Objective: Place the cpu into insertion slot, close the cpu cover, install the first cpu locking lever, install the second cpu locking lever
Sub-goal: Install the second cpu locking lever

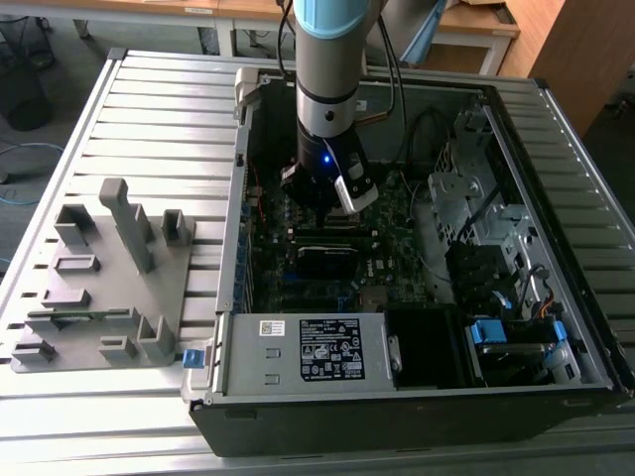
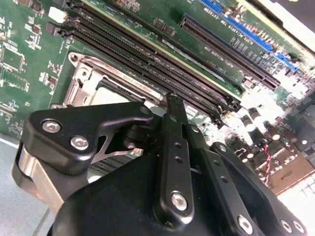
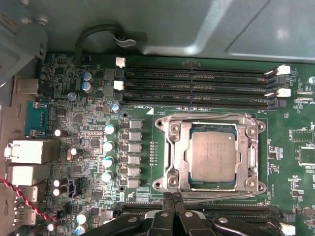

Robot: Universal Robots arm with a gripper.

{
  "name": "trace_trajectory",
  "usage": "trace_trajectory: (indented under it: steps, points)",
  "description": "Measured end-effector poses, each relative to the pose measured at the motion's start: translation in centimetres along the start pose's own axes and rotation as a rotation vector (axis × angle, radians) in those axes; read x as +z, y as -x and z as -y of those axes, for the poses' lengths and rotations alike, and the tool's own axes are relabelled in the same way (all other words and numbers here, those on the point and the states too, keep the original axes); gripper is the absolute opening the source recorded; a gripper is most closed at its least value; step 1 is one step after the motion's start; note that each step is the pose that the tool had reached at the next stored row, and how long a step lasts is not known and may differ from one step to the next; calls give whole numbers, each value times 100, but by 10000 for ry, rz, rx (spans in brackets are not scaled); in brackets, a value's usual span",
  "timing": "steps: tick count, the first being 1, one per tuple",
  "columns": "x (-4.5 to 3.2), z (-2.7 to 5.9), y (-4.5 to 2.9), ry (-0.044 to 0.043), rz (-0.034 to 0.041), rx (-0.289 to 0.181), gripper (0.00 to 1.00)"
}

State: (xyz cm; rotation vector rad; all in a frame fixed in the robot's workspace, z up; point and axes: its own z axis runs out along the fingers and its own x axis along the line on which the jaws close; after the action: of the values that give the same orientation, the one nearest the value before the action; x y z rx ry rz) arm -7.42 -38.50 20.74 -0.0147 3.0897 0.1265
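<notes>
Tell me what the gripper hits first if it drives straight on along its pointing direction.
Probably the edge of the cpu cover beside the long black slots. In both wrist views the gripper points down at the board right next to the socket; depth is unclear.

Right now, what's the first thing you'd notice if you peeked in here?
The shiny silver cpu sits in its square socket on the green board, framed by the metal cpu cover. The black gripper hangs right beside the socket's edge. In the exterior view, the arm reaches down into the open computer case.
</notes>
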Motion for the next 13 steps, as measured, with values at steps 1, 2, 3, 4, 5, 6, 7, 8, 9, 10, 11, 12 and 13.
trace_trajectory:
  steps: [1,2,3,4,5,6,7,8,9,10,11,12,13]
  points:
    - [2,-1,-7,12,0,1,11]
    - [4,-1,-14,22,0,2,11]
    - [6,-2,-22,31,1,2,11]
    - [9,-1,-33,40,1,1,11]
    - [12,-2,-45,50,1,2,11]
    - [15,-2,-56,59,0,2,11]
    - [19,-2,-64,69,1,4,11]
    - [22,-1,-67,77,1,5,11]
    - [26,-1,-68,81,1,4,11]
    - [29,0,-68,81,0,4,11]
    - [30,0,-68,79,-1,3,11]
    - [31,0,-68,79,-1,3,11]
    - [34,0,-69,81,0,4,11]
